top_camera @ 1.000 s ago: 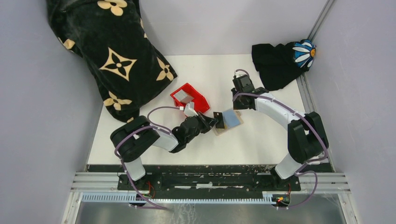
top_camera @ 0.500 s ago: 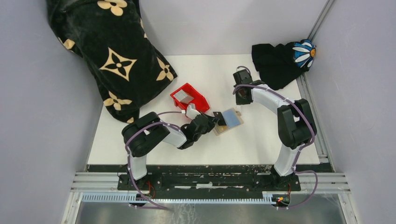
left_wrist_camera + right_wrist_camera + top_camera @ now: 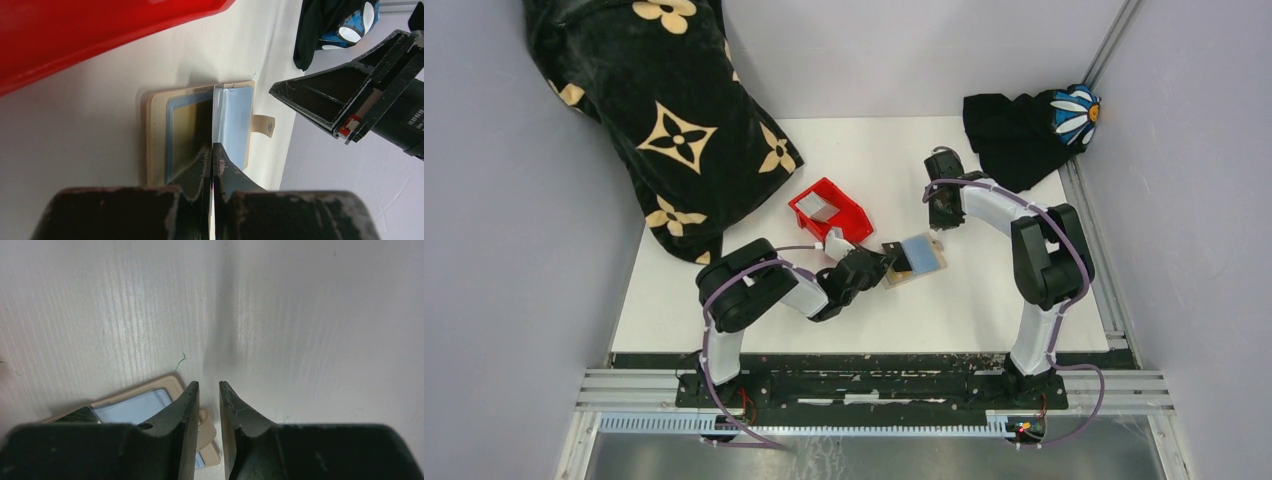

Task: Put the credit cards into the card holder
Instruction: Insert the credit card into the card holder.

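Left wrist: jaws pinch card over holder.

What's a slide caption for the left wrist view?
Shut left gripper pinching a thin sheet upright in the open card holder, red bin beside.

You see a matt tan card holder, leather-like (stitched along its edge), a glossy red plastic bin, and plush black cloth at upper left.
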Action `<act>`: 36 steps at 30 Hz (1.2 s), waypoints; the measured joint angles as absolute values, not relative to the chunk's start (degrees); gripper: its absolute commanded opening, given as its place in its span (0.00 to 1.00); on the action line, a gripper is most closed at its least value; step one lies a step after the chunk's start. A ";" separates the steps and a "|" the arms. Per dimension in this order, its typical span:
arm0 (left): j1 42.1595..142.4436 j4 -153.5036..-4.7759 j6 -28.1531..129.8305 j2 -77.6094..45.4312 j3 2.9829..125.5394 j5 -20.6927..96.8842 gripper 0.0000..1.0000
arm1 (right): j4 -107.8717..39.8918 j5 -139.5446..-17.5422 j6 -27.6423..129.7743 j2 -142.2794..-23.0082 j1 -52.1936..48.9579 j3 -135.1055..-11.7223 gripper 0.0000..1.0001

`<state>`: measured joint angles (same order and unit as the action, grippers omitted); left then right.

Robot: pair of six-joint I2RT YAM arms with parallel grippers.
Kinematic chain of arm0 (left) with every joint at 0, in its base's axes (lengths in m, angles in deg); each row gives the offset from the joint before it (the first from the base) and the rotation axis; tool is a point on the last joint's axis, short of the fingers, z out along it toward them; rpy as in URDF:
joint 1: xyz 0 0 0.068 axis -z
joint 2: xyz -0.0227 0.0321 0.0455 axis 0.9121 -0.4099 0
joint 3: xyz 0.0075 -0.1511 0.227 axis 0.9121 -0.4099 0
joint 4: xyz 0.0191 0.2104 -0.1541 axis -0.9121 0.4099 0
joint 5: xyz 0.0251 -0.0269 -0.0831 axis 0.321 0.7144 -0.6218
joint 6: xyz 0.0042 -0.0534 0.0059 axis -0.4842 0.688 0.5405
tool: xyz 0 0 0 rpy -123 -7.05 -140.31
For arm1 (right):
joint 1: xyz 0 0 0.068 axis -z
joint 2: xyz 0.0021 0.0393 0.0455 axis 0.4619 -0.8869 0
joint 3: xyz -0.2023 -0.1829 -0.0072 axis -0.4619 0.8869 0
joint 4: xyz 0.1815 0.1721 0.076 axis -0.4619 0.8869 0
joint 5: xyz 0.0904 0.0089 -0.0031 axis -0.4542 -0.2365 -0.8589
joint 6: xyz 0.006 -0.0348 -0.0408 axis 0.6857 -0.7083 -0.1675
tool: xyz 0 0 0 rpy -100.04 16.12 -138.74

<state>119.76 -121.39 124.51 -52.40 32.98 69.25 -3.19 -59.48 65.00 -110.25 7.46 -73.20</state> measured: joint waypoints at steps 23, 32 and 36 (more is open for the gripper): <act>123.34 -125.39 124.47 -52.84 33.06 70.83 0.03 | -3.52 -63.35 67.63 -111.16 8.35 -71.03 0.27; 123.47 -125.46 124.42 -52.95 33.06 72.07 0.03 | -3.73 -63.42 68.06 -111.16 8.92 -70.79 0.27; 123.47 -125.31 124.40 -53.19 33.06 72.68 0.03 | -3.76 -63.55 68.24 -111.21 9.05 -70.71 0.27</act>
<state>123.47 -125.31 124.40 -53.19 33.06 72.68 -3.76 -63.55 68.24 -111.21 9.05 -70.71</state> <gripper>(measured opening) 0.043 0.269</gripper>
